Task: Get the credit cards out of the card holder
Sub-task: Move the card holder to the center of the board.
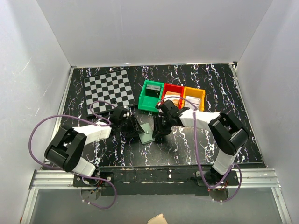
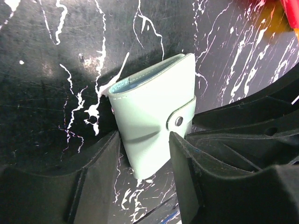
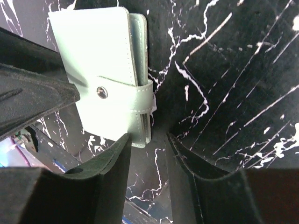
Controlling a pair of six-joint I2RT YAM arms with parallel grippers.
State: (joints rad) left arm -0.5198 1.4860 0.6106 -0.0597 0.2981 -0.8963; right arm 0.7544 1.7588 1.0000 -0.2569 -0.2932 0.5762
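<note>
Top view: the card holder (image 1: pixel 147 134) lies on the black marbled table (image 1: pixel 196 149), near the middle. The left gripper (image 1: pixel 134 127) and right gripper (image 1: pixel 159 134) close in on it from either side. Both tools crowd the same small spot. Risk: the fingers knock together, or one arm drags the holder out from under the other.

Left wrist view: the holder is closed and its snap tab (image 2: pixel 180 120) is fastened. No credit cards are visible, only a blue edge of the lining. The left fingers (image 2: pixel 100 182) stand partway apart against both long sides of the holder's near end. A crease across the cover suggests they are squeezing it. Risk: the cover looks smooth and the hold is shallow, so a pull could slide the holder free. A harder squeeze could bow the cards inside.

Right wrist view: the right fingers (image 3: pixel 110 172) stand narrowly apart and hold nothing. The tab-side corner of the holder sits just at their mouth. Risk: closing here may catch the whole stacked edge rather than the tab alone. The snap then stays fastened, and any pull tugs against the left grip instead of opening the holder.
</note>
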